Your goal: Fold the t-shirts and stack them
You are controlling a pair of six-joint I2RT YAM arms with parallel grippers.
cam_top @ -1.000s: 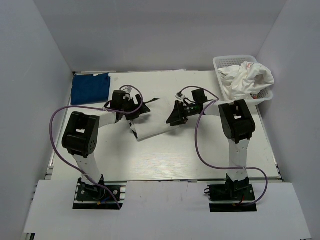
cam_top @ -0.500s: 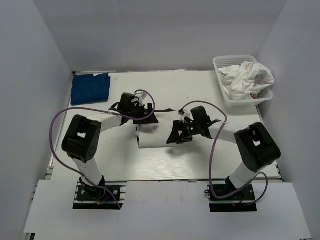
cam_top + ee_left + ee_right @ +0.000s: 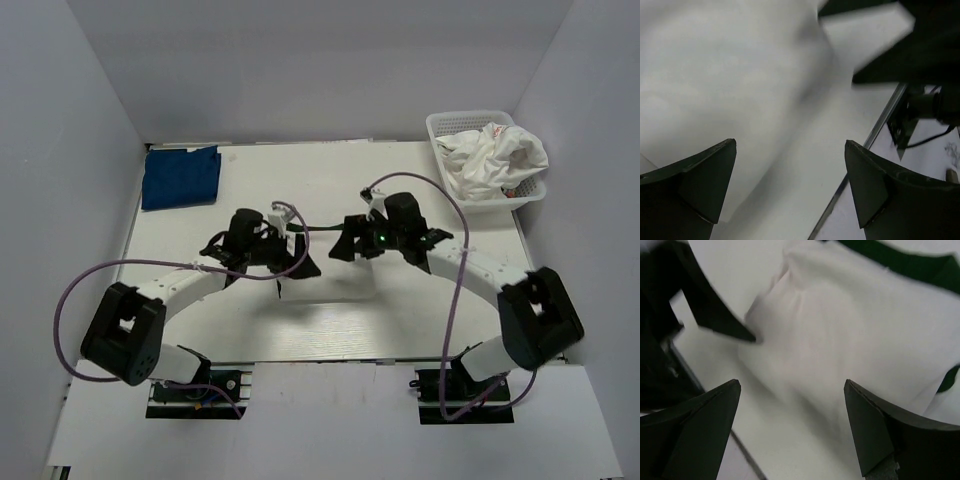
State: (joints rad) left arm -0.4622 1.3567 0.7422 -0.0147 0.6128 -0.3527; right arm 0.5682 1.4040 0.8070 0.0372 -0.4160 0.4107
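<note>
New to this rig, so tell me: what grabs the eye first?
The left pincer and right pincer hang open, facing each other over a folded white t-shirt mid-table. A dark blue shirt lies far-left; a lattice basket far-right brims with white shirts.

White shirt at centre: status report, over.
Left gripper open, right gripper open, both empty above white shirt. Shirt folded, mid-table. Blue shirt far left, more in basket. Nothing in the way.

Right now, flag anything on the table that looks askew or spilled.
The crumpled white shirts bulge out of the basket, drooping over its right rim. The blue shirt lies folded flat; nothing else looks off.
</note>
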